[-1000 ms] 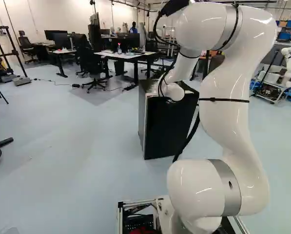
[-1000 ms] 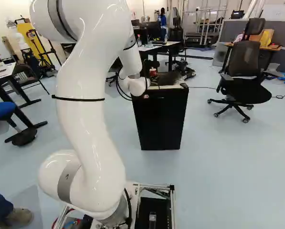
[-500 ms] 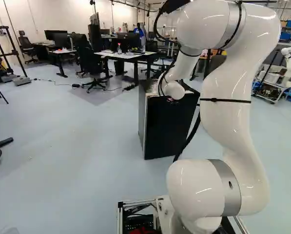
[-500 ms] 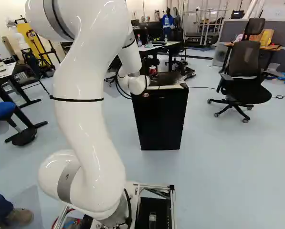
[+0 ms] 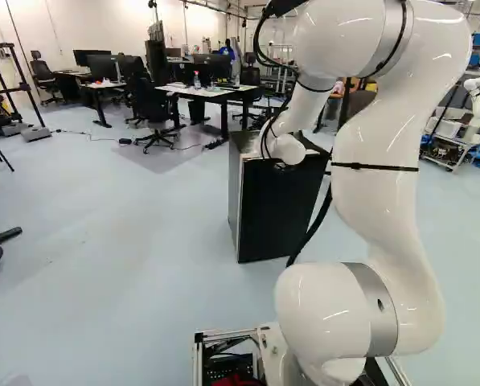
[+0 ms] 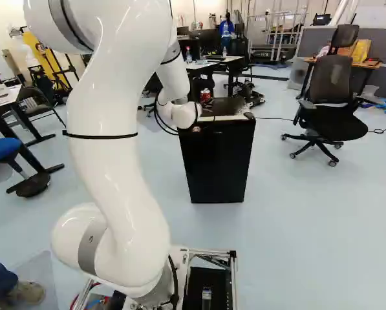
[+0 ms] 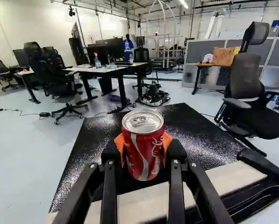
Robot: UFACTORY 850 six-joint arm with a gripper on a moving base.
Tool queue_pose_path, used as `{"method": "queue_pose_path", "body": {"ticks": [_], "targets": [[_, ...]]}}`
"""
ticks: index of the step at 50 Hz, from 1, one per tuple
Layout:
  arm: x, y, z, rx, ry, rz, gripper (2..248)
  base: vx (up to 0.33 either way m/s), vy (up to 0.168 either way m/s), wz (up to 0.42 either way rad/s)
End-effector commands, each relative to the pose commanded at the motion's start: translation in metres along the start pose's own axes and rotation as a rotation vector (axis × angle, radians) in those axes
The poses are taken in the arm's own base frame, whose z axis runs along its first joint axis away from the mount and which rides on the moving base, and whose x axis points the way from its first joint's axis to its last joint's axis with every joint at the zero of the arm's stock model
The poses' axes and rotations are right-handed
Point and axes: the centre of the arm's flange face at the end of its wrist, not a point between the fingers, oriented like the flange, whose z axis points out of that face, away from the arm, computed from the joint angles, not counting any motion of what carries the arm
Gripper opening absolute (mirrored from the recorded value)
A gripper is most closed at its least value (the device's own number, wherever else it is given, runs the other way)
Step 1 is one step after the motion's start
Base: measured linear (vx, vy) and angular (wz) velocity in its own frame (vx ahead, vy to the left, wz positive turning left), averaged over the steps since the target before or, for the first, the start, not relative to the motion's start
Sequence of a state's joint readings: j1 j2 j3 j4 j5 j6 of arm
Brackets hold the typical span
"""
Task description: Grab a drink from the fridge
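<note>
clerk: item one, drink. state and place?

handler: one red can [image 7: 143,156], upright, silver lid and pull tab uppermost. location: between the orange pads [image 7: 119,147] of the jaws, over the black top [image 7: 195,135] of the fridge [image 6: 218,161], near its pale front edge [image 7: 228,180].

clerk: item two, jaws?

handler: one pair, parted by the can's width, closed on it from both sides. nothing else in hold.

clerk: item three, clearance beneath?

handler: not certain; the fingers and the low angle hide the can's foot, which may be resting or just off the top.

clerk: step in hand?

handler: taking the can away, by my judgement; grasp made, carry to finish.

clerk: handling notes?

handler: squeeze: firm and even, no harder than needed, since thin metal dents. first motion: straight up, until the foot is well free. second motion: slow and level, back over the front edge. posture: upright throughout. risks: foot catching the edge, smooth wall slipping or turning in the pads, a jolt shaking the contents.
</note>
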State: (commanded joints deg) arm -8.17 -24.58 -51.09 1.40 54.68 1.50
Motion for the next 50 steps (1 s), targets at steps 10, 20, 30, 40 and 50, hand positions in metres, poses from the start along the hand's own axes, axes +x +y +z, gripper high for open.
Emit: {"method": "queue_pose_path", "body": {"ticks": [10,20,30,40,50], "targets": [[0.001,-0.004,-0.015,0.008,-0.009,-0.003,98,0.000,0.000,0.000],[0.001,-0.008,-0.034,0.018,-0.021,-0.007,98,0.000,0.000,0.000],[0.000,-0.014,-0.057,0.030,-0.035,-0.013,98,0.000,0.000,0.000],[-0.002,-0.019,-0.085,0.044,-0.052,-0.019,98,0.000,0.000,0.000],[-0.006,-0.024,-0.118,0.060,-0.071,-0.027,98,0.000,0.000,0.000]]}}
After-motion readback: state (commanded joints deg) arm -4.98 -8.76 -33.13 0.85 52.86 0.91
